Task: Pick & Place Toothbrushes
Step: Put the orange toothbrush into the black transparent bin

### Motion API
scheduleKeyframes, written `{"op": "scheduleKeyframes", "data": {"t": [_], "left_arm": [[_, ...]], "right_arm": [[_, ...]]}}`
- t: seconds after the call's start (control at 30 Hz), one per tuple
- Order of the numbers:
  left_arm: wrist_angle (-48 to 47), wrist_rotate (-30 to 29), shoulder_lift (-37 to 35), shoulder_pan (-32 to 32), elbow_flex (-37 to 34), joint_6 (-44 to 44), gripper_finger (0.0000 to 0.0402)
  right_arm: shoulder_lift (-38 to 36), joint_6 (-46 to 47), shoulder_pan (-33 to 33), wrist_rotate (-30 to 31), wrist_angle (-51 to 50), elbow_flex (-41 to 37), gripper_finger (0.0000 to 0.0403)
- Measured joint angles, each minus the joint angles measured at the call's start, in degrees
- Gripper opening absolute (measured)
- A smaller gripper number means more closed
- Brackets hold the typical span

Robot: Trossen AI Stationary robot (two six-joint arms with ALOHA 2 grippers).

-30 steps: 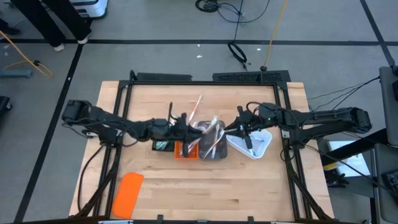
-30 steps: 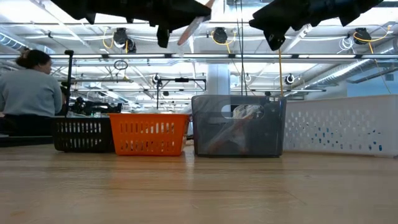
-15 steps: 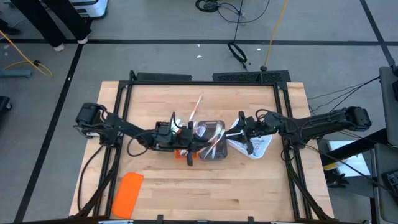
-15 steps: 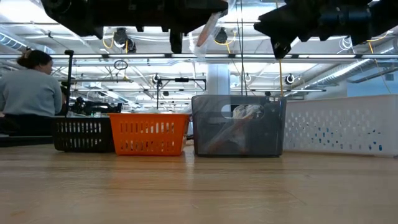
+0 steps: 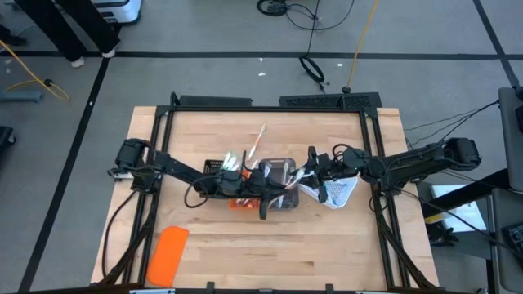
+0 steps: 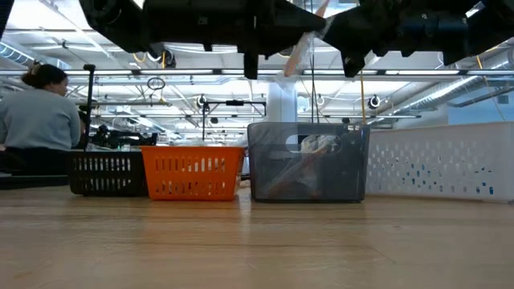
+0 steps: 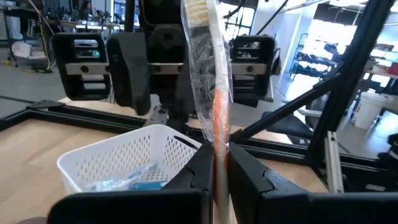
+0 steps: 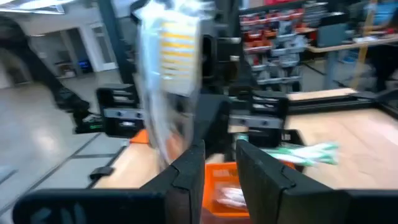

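Note:
A toothbrush [image 7: 208, 74] in a clear wrapper, with an orange handle and pale yellow bristles, stands nearly upright over the grey tray [image 6: 309, 160]. My left gripper [image 7: 217, 177], which reaches in from the table's left [image 5: 278, 184], is shut on it. Facing it from the right, my right gripper [image 8: 221, 168] is open close in front of the brush, with nothing between its fingers [image 5: 315, 167]. In the low view the brush [image 6: 302, 50] leans with its head toward the right gripper [image 6: 352, 60]. More toothbrushes lie in the grey tray and the black tray [image 5: 231, 161]. My left gripper pinches the lower part of the toothbrush's handle [image 7: 217, 158] between its two fingers. The fingers are level, come from the table's left and lie across the brush. The brush is lifted clear above the grey tray, head up, leaning slightly toward the right.
Black [image 6: 104, 172], orange [image 6: 193, 172], grey and white [image 6: 438, 160] trays stand in a row mid-table. The white tray [image 7: 124, 155] holds a blue wrapped brush. A pink-white brush [image 5: 259, 140] shows just beyond the trays. An orange slab [image 5: 167, 255] lies near left. A person [image 6: 36, 120] sits beyond the table.
My left gripper has carried the toothbrush toward the table's right edge and a little down, from above the orange tray to above the grey tray; the brush stays upright. My right gripper has sunk a little and tipped toward level, facing the brush.

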Motion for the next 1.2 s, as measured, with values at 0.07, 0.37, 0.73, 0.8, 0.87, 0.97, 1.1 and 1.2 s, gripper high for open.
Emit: {"op": "scheduleKeyframes", "data": {"t": [0.07, 0.37, 0.73, 0.8, 0.87, 0.97, 1.1, 1.2], "left_arm": [[0.3, -0.1, 1.3, 0.1, 1.1, 0.4, 0.0018], [-3.2, -1.7, -0.7, 0.6, 1.3, 2.4, 0.0021], [-9.9, -6.0, -4.1, 0.5, 1.3, 4.9, 0.0016], [-11.1, -6.1, -4.1, 0.6, 1.3, 4.0, 0.0008], [-11.5, -6.0, -4.1, 0.7, 1.3, 2.9, 0.001], [-11.6, -6.1, -4.1, 0.4, 1.3, 2.8, 0.0023], [-11.8, -6.1, -4.1, -0.2, 1.3, 3.1, 0.0015], [-11.6, -6.1, -4.1, -0.4, 1.3, 3.2, 0.0008]], "right_arm": [[0.5, 0.0, 0.0, -1.8, 1.3, 0.0, 0.0086], [0.5, -0.1, 0.7, -2.6, 0.4, 0.1, 0.0086], [0.3, -0.2, 0.7, -3.0, 0.6, 0.1, 0.0086], [0.3, -0.2, 0.7, -3.3, 1.6, 0.1, 0.0086], [0.4, -0.3, 0.7, -3.4, 2.3, 0.1, 0.0086], [0.4, -1.4, 0.7, -2.6, 3.9, 0.1, 0.0086], [0.3, -1.6, 0.6, -2.6, 4.4, 0.1, 0.0086], [0.3, -1.4, 0.7, -2.6, 4.5, 0.1, 0.0086]]}}
